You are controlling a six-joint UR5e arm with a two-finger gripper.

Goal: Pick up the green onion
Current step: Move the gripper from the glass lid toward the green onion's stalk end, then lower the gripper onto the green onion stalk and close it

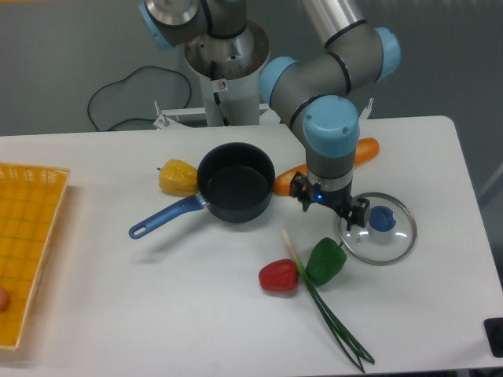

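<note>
The green onion point(318, 302) lies on the white table, front of centre. Its whitish end is near the pan and its dark green leaves fan out toward the front edge. It runs between a red pepper point(279, 276) and a green bell pepper point(326, 261), touching both. My gripper point(330, 206) hangs above the table just behind the green pepper, pointing down. Its fingers are small and dark, and I cannot tell how far apart they stand. It holds nothing that I can see.
A dark pan with a blue handle point(234, 192) sits left of the gripper. A glass lid with a blue knob point(379, 228) lies to its right. A carrot point(363, 151) lies partly behind the arm. A yellow pepper point(178, 176) and an orange basket point(27, 251) are further left.
</note>
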